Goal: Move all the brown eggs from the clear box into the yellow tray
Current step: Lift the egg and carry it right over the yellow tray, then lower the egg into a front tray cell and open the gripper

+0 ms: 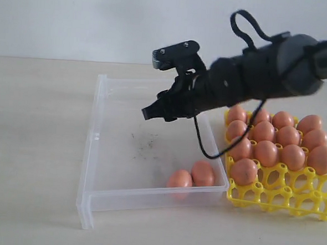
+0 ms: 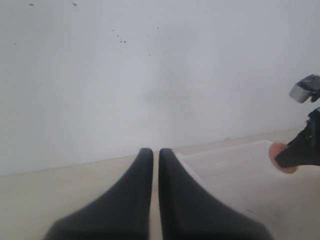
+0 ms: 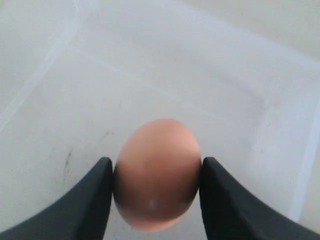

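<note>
1. The right gripper [image 1: 153,111] hangs over the middle of the box [image 1: 95,151], clear of its floor. It is closed on one egg [image 3: 157,175], a finger pressing each side across the egg's narrow width.
2. That sideways pinch leaves the egg's lower end free, which should let it drop into a cup without the fingers fouling the posts.
3. In the exterior view the held egg is hidden behind the gripper; the wrist views show it.
4. Two more eggs [image 1: 203,173] lie touching in the box's near right corner, just beside the tray [image 1: 292,197].
5. The tray sits against the box's right side, so each carry is short. Its far rows are full of eggs [image 1: 267,153]; the near cups are empty but for the left one, apparently filled back to front so that the arm need not reach over placed eggs.
6. The left gripper [image 2: 156,160] is pressed together, empty, and held away from the box.
7. Judged stage: late, three eggs to go.
</note>
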`<move>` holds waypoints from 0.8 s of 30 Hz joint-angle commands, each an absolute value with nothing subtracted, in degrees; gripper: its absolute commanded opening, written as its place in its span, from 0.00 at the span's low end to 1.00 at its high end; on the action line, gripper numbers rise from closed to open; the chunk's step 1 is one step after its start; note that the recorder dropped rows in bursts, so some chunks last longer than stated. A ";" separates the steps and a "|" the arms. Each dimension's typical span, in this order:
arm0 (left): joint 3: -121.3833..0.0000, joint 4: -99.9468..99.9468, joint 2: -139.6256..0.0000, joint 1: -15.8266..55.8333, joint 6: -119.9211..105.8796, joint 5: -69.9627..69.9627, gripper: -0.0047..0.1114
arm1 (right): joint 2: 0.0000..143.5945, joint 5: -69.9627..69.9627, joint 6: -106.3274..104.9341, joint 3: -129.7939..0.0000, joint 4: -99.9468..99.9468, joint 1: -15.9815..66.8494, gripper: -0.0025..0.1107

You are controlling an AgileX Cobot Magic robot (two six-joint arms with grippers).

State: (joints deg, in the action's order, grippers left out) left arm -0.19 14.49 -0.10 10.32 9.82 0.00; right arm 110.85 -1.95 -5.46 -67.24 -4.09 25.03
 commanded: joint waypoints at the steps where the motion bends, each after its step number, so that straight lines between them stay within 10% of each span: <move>1: 0.00 14.40 0.00 10.56 9.74 0.00 0.07 | 103.18 33.39 -5.99 -49.24 -3.58 24.53 0.02; 6: 0.00 14.40 0.00 10.56 9.74 0.00 0.07 | 98.86 69.51 -1.20 -30.84 -1.65 24.53 0.02; 24: 0.00 14.40 0.00 10.56 9.74 0.00 0.07 | 77.30 65.46 -1.57 0.00 -10.65 24.53 0.02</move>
State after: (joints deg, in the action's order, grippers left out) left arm -0.19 14.49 -0.10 10.32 9.82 0.00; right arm 79.21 67.77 -1.97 -0.47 -8.92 24.66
